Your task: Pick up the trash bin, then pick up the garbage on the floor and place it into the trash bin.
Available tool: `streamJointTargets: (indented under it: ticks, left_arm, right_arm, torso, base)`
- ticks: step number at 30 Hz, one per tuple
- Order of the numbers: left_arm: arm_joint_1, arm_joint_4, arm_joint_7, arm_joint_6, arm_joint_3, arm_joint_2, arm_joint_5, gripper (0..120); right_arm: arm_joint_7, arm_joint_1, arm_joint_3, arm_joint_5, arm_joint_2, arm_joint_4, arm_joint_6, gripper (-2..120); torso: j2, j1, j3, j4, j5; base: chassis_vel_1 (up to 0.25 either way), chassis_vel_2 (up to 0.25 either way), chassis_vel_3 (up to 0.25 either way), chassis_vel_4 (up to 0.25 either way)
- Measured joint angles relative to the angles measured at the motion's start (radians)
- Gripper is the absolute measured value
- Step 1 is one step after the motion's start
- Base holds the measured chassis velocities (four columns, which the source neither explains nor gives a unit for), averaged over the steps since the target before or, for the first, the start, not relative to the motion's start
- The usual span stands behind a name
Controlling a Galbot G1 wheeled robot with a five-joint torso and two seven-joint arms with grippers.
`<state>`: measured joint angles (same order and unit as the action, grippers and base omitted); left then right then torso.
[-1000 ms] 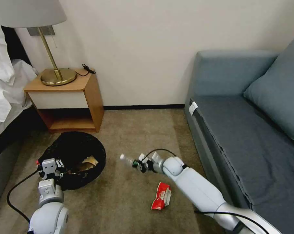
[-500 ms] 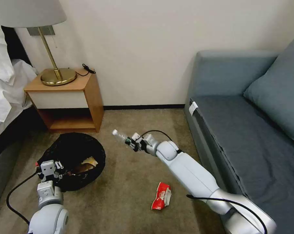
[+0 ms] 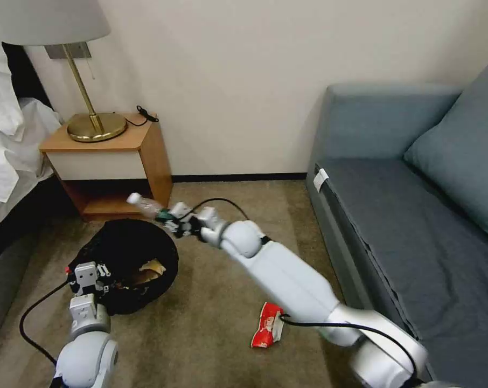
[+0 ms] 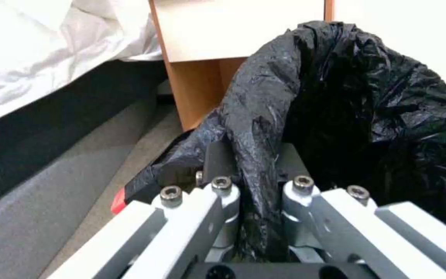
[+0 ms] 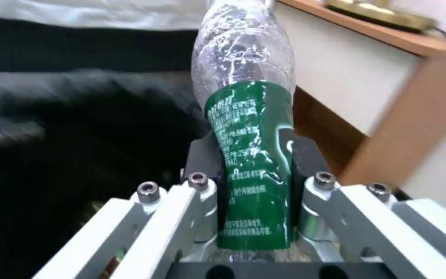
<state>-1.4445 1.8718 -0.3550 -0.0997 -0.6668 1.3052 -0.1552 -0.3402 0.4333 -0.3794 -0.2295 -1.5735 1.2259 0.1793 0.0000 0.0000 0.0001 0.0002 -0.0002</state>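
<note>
Your right arm is stretched long and low across the beige-brown short-pile carpet (image 3: 217, 302), reaching from the sofa side toward the wooden nightstand (image 3: 147, 156), elbow down near the grey-blue sofa (image 3: 395, 215). The right gripper (image 3: 171, 222) is clamped around the clear plastic bottle with the green label (image 3: 145, 206), fingers (image 5: 202, 155) pinching the label on both sides. The bottle sticks out past the fingertips, tilted up, cap end hanging over the far rim of the low round bin lined with a crinkly black plastic bag (image 3: 126, 258), right in front of the nightstand's open shelf.

Your left arm comes up from the bottom left corner, forearm nearly vertical in the head view. The left gripper (image 3: 88, 276) sits at the bin's near-left rim, and the wrist camera shows its fingers (image 4: 218, 159) closed on a fold of the black liner. Something crumpled and brown (image 3: 147, 269) is lying inside the bin.

The red snack wrapper (image 3: 268, 325) is on the carpet, well apart from the bin, just beside the right arm's elbow end and near the sofa's front edge. A brass lamp (image 3: 96, 126) stands on the nightstand top.
</note>
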Motion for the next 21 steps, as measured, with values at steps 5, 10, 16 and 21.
streamJointTargets:
  ticks: [5,10,16,21]
  left_arm:
    - [0.004,-0.011,-0.001,0.0,0.005,0.005,0.0,4]
    - [0.005,-0.016,-0.001,0.0,0.006,0.003,-0.006,4]
    - [0.017,-0.018,-0.001,0.0,0.007,0.0,-0.01,4]
    - [0.018,-0.018,-0.002,-0.002,0.012,0.003,-0.01,4]
  right_arm:
    - [0.003,0.013,-0.036,0.006,-0.027,-0.002,-0.001,18]
    - [0.003,0.034,-0.064,0.016,-0.026,-0.003,-0.005,18]
    - [0.001,0.06,-0.071,0.036,-0.022,-0.018,-0.014,18]
    - [0.001,0.078,-0.071,0.054,-0.014,-0.042,-0.024,18]
  torso:
    - [0.0,0.0,0.0,0.0,0.0]
    - [0.0,0.0,0.0,-0.0002,0.0]
    - [0.0,0.0,0.0,-0.0002,0.0001]
    - [0.0,0.0,0.0,-0.0003,0.0001]
  base:
    - [0.0,0.0,0.0,0.0]
    - [0.0,0.0,0.0,0.0]
    - [0.0,0.0,0.0,0.0]
    - [0.0,0.0,0.0,0.0]
